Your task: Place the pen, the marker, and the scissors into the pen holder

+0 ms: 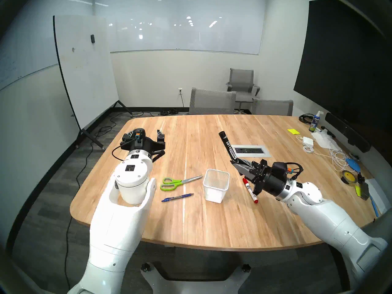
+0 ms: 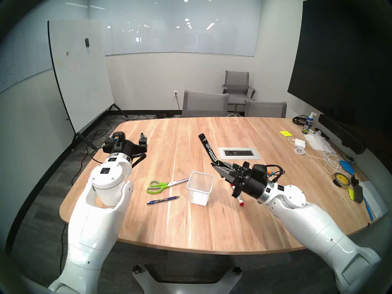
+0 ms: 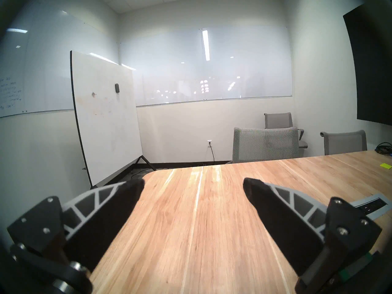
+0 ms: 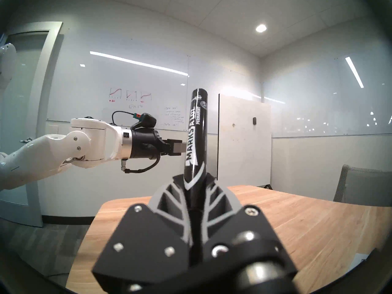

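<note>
I have the black marker [image 1: 228, 146] pinched by its lower end in the right gripper [image 1: 240, 167], most of its barrel jutting out past the jaw tips and tilted upward, so I can tip it over and drop it end-first. The holder [image 1: 216, 188] stands empty on the table [image 1: 212, 223] just below and ahead of those jaws. A red-capped marker [image 1: 250, 190] lies under the gripper body. Past the holder, the scissors [image 1: 178, 182] and pen [image 1: 177, 197] lie flat, closer to the left gripper [image 3: 193, 186], whose jaws stand wide apart, empty, parked level above bare wood, clear of my working arm.
</note>
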You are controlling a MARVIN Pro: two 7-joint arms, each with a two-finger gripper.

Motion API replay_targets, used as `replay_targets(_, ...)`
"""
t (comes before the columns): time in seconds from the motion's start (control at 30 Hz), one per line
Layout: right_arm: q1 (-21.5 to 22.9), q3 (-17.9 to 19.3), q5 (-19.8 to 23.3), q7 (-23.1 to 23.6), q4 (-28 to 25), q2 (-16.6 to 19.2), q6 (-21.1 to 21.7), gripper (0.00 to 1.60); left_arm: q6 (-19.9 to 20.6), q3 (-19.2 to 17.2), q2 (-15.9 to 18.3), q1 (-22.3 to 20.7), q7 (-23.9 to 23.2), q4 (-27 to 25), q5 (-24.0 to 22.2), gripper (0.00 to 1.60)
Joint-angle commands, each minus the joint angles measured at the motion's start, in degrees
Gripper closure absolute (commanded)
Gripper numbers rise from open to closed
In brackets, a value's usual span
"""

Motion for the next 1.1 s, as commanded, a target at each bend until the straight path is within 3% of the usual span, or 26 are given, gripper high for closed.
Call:
replay_targets(0.0, 1.1, 0.7, 0.6, 0.0, -0.5, -0.4, -0.1, 1.60, -0.1, -0.1, -0.1, -0.4, -0.1, -1.1, -0.1, 0.00)
replay_targets(1.07, 0.9, 1.2, 0.3, 0.3, -0.4, -0.8, 0.2, 1.60, -0.1, -0.2, -0.1, -0.7, 0.6, -0.9, 0.2, 0.00)
